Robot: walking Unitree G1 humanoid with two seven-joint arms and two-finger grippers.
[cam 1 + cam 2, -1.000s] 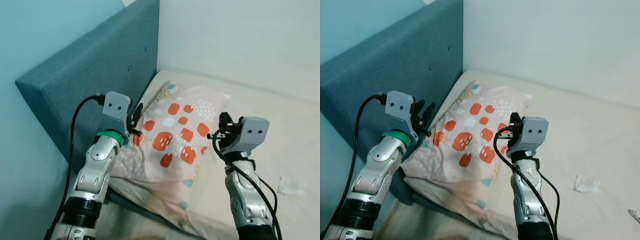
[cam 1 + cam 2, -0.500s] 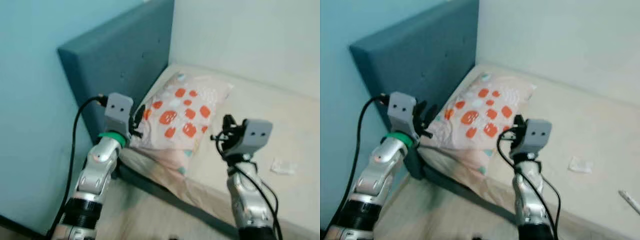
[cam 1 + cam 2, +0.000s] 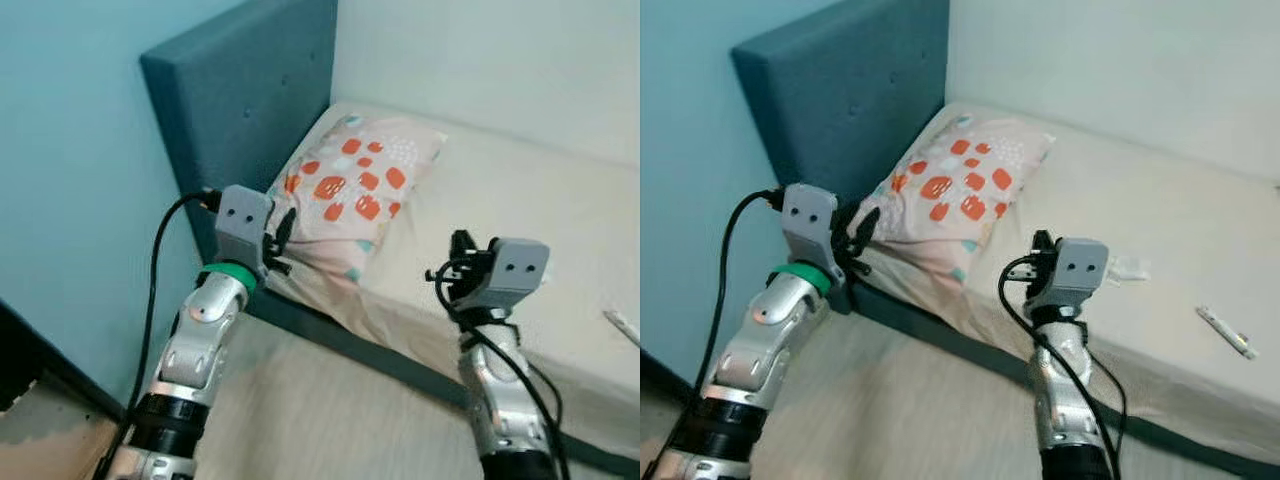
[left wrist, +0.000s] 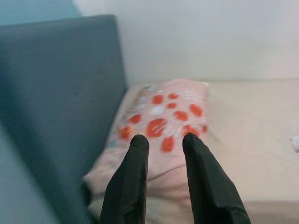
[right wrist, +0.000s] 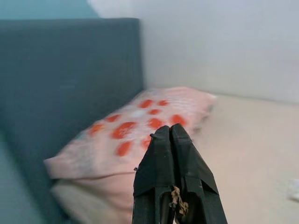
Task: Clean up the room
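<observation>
A pink pillow [image 3: 350, 190] with orange spots lies at the head of the cream bed [image 3: 520, 200], against the blue-grey headboard [image 3: 250, 80]. My left gripper [image 4: 166, 140] is open and empty, held just short of the pillow's near corner, by the bed's edge. My right gripper [image 5: 170, 129] is shut with nothing between its fingertips, raised over the bed's near edge to the right of the pillow. A small crumpled white scrap [image 3: 1127, 268] and a thin white stick [image 3: 1228, 332] lie on the mattress further right.
The bed's dark frame edge [image 3: 400, 365] runs diagonally in front of me, with pale wooden floor [image 3: 330, 420] on my side. A light blue wall [image 3: 70, 180] stands to the left of the headboard, a white wall [image 3: 500, 60] behind the bed.
The camera has drawn back from the bed, so floor and the bed's edge have come into view. Both grippers are now at the bed's edge, off the pillow. The pillow stays in place.
</observation>
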